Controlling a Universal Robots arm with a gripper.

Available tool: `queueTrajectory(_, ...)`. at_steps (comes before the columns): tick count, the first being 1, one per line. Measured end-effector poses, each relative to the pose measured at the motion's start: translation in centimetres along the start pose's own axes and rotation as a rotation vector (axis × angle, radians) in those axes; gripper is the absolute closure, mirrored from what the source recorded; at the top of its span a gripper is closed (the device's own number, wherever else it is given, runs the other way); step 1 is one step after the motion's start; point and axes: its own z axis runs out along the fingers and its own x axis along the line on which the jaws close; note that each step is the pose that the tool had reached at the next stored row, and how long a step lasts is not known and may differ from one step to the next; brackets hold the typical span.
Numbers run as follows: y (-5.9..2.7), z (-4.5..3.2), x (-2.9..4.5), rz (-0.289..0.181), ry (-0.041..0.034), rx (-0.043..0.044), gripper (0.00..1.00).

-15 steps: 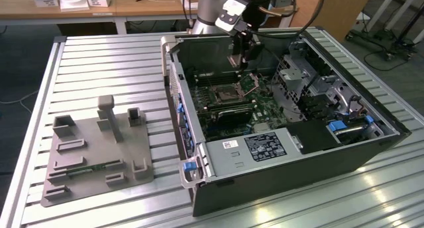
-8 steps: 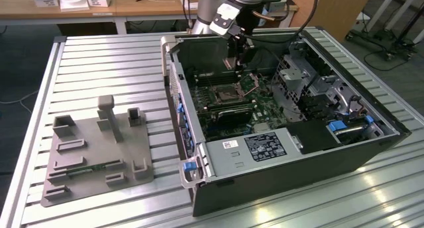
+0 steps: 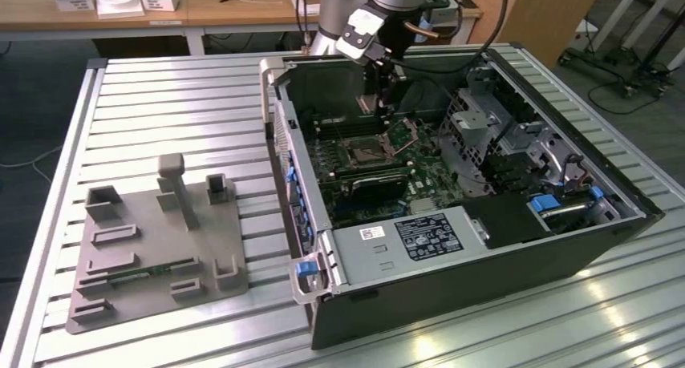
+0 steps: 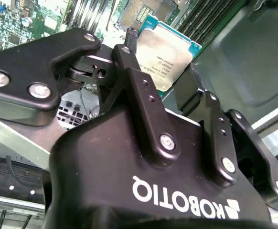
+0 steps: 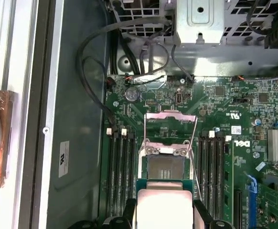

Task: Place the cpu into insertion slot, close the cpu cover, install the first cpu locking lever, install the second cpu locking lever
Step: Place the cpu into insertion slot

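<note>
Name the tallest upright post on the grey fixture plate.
The slim grey post with the blocky head; the other holders are far shorter.

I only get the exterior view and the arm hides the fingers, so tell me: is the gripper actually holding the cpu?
Observer: Yes; in the second wrist view the cpu sits clamped between the gripper's fingers, silver top showing.
Operator: Is the cover out of the way?
Observer: In the first wrist view the cpu cover stands flipped open beside the insertion slot.
Operator: Anything in the slot?
Observer: No; its dark bed is bare, and the cpu overlaps just one edge of it.
</note>
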Motion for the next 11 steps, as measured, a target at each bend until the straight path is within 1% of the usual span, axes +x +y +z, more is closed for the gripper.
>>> queueTrajectory(5,0.0,0.1,0.0,0.0,0.0008,-0.0003,0.46)
queueTrajectory(7,-0.01,0.4,0.05,0.0,0.0004,0.0001,0.46)
queueTrajectory(11,-0.04,1.15,0.42,0.006,0.0002,0.0006,0.46)
